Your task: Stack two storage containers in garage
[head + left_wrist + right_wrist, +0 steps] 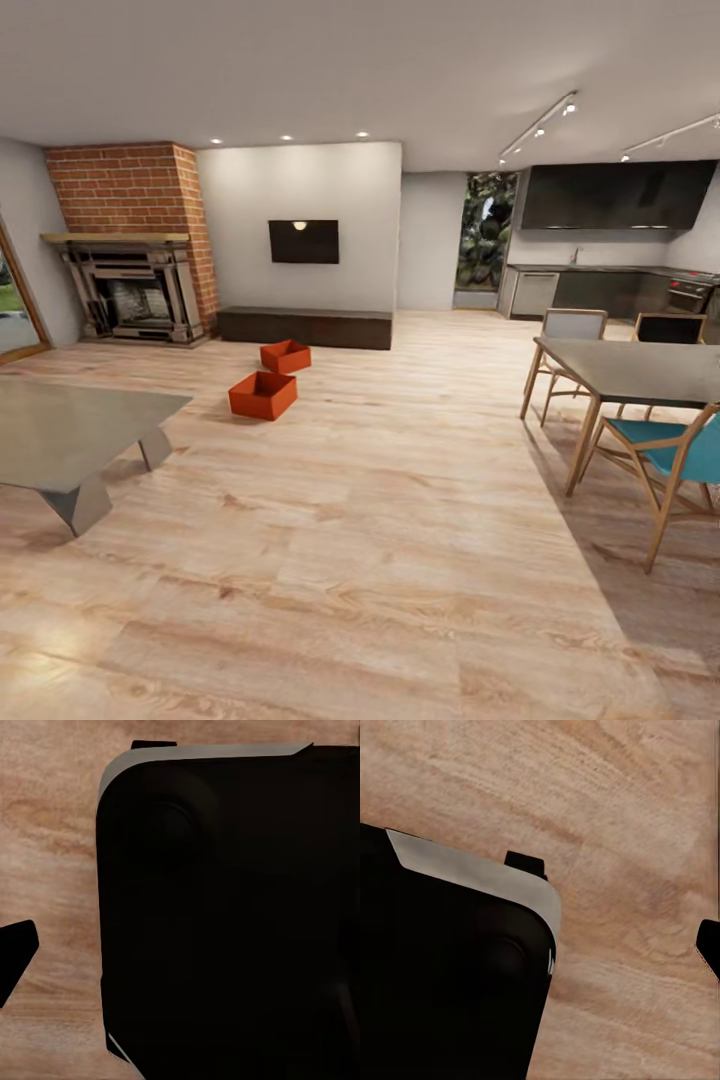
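Two bins (264, 394) (286, 356) sitting on wood floor (400, 560) near TV bench (306, 327) | grippers: state untellable | risk: base clipping glass table (70, 430) or nudging nearer bin while approaching

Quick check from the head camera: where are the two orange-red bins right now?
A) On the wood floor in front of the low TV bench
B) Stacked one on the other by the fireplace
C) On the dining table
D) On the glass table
A: both storage containers, the nearer and the farther, sit side by side on the light wood floor in front of the dark bench, not stacked.
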Robot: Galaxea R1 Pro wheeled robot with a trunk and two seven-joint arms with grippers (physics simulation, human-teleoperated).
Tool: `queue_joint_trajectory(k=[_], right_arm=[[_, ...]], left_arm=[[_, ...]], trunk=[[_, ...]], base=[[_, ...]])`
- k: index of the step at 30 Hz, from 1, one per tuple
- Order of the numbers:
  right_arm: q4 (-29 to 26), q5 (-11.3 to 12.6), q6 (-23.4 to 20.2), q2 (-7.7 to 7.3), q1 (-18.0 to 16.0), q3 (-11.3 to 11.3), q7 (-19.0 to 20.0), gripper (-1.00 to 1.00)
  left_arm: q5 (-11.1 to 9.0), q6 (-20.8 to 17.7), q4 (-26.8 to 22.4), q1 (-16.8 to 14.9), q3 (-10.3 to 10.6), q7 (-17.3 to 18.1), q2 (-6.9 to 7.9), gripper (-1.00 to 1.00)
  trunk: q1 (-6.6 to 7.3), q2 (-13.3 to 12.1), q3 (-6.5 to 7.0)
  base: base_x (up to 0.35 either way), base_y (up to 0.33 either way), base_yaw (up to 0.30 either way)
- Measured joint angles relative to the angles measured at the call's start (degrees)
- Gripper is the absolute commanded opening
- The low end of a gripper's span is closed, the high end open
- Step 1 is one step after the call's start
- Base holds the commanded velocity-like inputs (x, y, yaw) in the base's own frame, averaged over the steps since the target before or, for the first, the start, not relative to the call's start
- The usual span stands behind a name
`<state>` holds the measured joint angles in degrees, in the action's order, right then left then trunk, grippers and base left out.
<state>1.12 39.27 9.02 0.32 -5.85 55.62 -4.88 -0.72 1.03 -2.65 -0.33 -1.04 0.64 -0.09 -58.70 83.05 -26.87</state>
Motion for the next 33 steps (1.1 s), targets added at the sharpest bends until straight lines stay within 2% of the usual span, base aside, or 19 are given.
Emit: queue_joint_trajectory(k=[33], right_arm=[[0.0,-0.1,0.0,0.0,0.0,0.0,0.0,1.0]], left_arm=[[0.0,0.0,0.0,0.0,0.0,0.0,0.0,1.0]], trunk=[[0.0,0.0,0.0]], base=[[0.322,0.0,-0.004]])
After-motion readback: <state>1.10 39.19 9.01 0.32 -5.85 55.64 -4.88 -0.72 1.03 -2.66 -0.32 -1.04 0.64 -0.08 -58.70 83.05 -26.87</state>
